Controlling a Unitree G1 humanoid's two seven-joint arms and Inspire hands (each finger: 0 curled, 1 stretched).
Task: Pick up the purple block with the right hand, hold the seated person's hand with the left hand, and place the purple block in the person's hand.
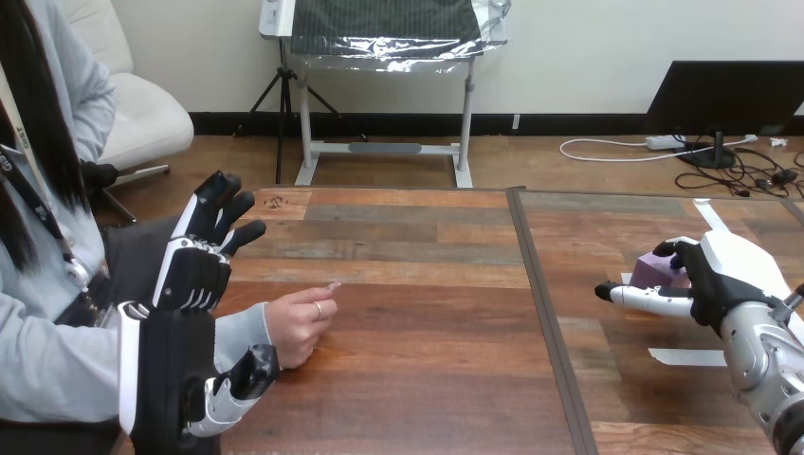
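Curling over the small purple block (pixel 656 272) at the wooden counter's (pixel 417 284) right side, right hand (pixel 713 280) fingers and thumb bracketing it. Left hand (pixel 194 261) fingers spread straight beside the person's hand (pixel 296 330), not clasping. Likely slip: loose pinch dropping block mid-carry; curled palm refusing it.

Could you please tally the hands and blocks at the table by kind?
Robot hands: 2, the left robot hand and the right robot hand
Person's hand: 1
Purple block: 1
Total: 4
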